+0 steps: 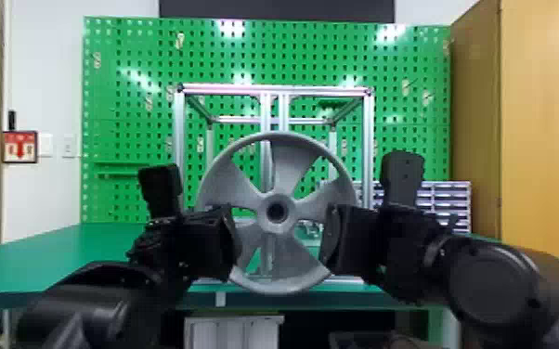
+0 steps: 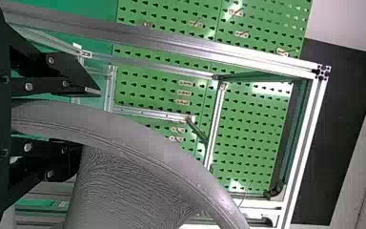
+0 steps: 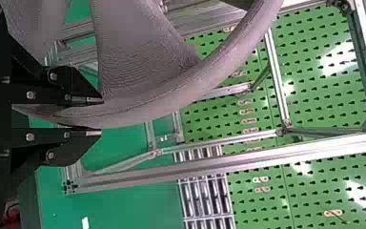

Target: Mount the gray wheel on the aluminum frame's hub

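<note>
In the head view the gray wheel (image 1: 285, 162) is held upright, its open centre facing the camera, in front of the aluminum frame (image 1: 274, 89). My left gripper (image 1: 231, 243) is at the wheel's left side and my right gripper (image 1: 332, 243) at its right side, both shut on the rim. The wheel covers the lower part of the frame's middle posts; I cannot make out the frame's hub behind it. The left wrist view has the wheel's rim (image 2: 147, 143) between the fingers of the left gripper (image 2: 88, 117). Likewise, the right gripper (image 3: 100, 117) has the rim (image 3: 181, 100) between its fingers.
The frame stands on a green table (image 1: 60, 246) before a green pegboard (image 1: 125, 60). A rack of small drawers (image 1: 445, 202) is at the right behind the right arm. A wooden cabinet (image 1: 543, 116) stands farther right.
</note>
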You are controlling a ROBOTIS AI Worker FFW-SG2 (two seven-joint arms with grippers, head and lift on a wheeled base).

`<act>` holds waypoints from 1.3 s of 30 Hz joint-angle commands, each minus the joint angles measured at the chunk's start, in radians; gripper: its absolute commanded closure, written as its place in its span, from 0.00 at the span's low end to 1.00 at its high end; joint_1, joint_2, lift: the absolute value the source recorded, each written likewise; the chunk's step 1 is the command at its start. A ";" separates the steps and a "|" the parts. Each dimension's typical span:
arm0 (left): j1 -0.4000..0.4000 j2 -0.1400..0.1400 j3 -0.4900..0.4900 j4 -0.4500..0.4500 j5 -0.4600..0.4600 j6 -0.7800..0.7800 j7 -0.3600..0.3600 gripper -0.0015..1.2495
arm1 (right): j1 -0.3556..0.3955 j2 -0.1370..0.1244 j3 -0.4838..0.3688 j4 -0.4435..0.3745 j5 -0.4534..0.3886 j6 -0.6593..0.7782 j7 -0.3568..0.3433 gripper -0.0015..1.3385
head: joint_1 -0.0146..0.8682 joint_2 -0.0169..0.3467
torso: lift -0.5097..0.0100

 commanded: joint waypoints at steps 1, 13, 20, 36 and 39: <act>-0.002 0.000 0.000 0.002 -0.007 0.000 0.000 0.68 | 0.000 0.000 -0.002 0.004 0.000 -0.001 0.000 0.82 | 0.01 0.06 | 0.02; -0.028 0.000 0.004 0.056 -0.010 0.000 -0.006 0.68 | -0.003 -0.002 -0.005 0.043 0.004 -0.024 0.003 0.82 | 0.01 0.06 | 0.02; -0.035 0.000 -0.005 0.070 -0.018 -0.008 -0.010 0.68 | -0.012 -0.002 -0.003 0.069 0.012 -0.028 0.009 0.82 | 0.01 0.06 | 0.02; -0.087 0.000 -0.014 0.173 -0.021 -0.034 -0.040 0.68 | -0.032 0.009 0.008 0.119 0.046 -0.059 0.017 0.82 | 0.01 0.06 | 0.02; -0.094 0.000 -0.014 0.182 -0.027 -0.035 -0.040 0.68 | -0.038 0.009 0.008 0.130 0.047 -0.061 0.017 0.82 | 0.01 0.06 | 0.02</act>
